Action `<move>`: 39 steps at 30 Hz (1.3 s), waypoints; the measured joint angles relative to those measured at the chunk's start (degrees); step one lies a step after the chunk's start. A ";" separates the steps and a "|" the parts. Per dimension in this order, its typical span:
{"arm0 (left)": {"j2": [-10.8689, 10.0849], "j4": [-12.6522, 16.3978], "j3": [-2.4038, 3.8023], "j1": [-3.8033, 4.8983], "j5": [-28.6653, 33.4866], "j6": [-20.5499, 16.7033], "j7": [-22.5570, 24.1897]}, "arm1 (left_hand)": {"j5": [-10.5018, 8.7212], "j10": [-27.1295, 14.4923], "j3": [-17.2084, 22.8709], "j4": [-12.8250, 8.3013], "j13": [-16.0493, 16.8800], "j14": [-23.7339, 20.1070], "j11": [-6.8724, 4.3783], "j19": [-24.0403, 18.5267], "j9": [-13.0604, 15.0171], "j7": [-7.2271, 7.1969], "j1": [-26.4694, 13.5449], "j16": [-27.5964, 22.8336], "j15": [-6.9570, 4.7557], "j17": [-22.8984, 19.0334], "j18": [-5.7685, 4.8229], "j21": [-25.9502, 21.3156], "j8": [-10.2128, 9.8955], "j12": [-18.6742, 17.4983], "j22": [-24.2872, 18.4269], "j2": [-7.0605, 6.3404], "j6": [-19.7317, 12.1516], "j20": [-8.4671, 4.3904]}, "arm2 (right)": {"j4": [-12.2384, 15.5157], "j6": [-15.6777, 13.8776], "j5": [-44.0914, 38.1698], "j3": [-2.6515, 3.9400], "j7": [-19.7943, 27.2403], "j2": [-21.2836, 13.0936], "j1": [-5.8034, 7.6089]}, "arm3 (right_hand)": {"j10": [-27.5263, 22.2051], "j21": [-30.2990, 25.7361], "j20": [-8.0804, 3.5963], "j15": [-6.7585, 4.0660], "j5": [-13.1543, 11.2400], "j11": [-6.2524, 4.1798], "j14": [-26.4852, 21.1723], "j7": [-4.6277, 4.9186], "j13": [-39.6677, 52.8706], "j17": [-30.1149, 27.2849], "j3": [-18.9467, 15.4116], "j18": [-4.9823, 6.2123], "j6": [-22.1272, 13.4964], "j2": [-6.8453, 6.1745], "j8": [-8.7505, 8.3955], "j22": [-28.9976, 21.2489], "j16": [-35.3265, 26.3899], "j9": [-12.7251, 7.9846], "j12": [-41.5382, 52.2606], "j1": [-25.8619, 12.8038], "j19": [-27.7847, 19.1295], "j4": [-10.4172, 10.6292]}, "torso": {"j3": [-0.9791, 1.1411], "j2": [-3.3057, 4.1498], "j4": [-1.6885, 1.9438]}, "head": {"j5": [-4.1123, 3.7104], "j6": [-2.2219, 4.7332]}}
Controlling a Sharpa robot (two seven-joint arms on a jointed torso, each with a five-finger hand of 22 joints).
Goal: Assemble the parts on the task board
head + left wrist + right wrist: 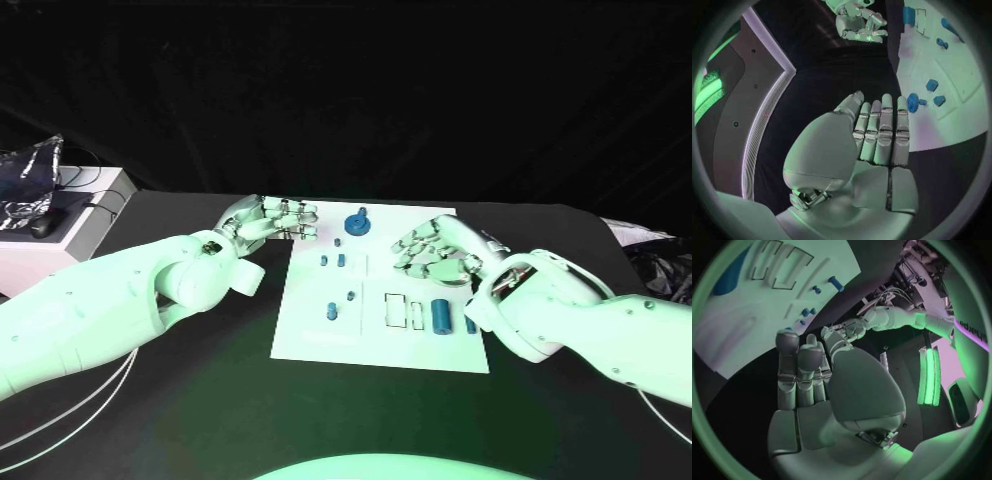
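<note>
Head view: white board (378,345) mid-table w/ blue parts (441,314) on it. Left hand (271,220) at board's far left corner, fingers almost straight, holding nothing. Right hand (437,250) over board's right side, fingers bent, nothing held.

Left wrist: fingers (879,131) straight, pressed together; round blue part (913,102) just beside fingertips.

Right wrist: fingers (798,371) together, empty; board (748,315) beyond them.
</note>
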 measured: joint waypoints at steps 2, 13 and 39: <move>0.01 0.01 0.00 -0.10 0.05 0.03 0.03 | 0.00 0.00 0.00 0.00 0.00 0.00 0.00 0.00 0.00 0.00 0.00 0.00 0.00 0.00 0.00 0.00 0.00 0.00 -0.01 0.00 0.00 0.00 | 0.57 0.48 3.17 0.02 -0.07 -2.09 0.49 | 0.51 1.17 -0.99 -0.55 0.00 -0.50 -0.19 -0.73 2.52 0.53 -1.03 -0.87 0.91 0.36 0.20 0.28 0.43 0.27 2.85 -1.49 -0.02 -0.81 | 0.01 -0.04 -0.12 | -0.27 0.11; -0.18 0.91 0.01 -0.62 0.25 0.11 0.13 | 0.00 0.00 -0.16 0.16 0.00 0.00 0.00 0.00 0.00 0.00 0.00 0.00 0.00 0.01 0.00 -0.01 0.00 0.00 -0.11 0.00 0.00 0.00 | 4.28 9.26 10.63 -0.71 -10.12 -10.57 1.26 | 1.02 20.68 -4.37 -2.59 0.79 -5.41 -0.99 -3.78 59.59 13.05 -18.87 -4.43 2.69 5.31 2.64 0.30 8.23 16.33 49.01 -15.47 0.48 4.92 | 0.14 -0.31 -0.74 | -2.68 0.41; -0.93 2.89 0.02 -0.99 0.38 0.16 0.14 | 0.46 0.00 2.52 0.25 0.00 0.01 0.00 -0.22 0.00 0.00 -0.38 0.00 0.00 0.09 0.00 0.10 0.00 0.00 -0.03 -0.38 0.00 0.22 | 2.98 18.23 0.51 -1.76 -31.59 -5.90 -0.99 | 4.55 28.36 -4.38 -2.91 5.01 -6.43 0.35 -5.53 68.64 24.11 -20.74 -5.24 2.80 5.22 4.37 0.28 9.91 35.13 48.35 -20.64 0.53 10.44 | -0.07 -0.43 -0.70 | -4.08 0.06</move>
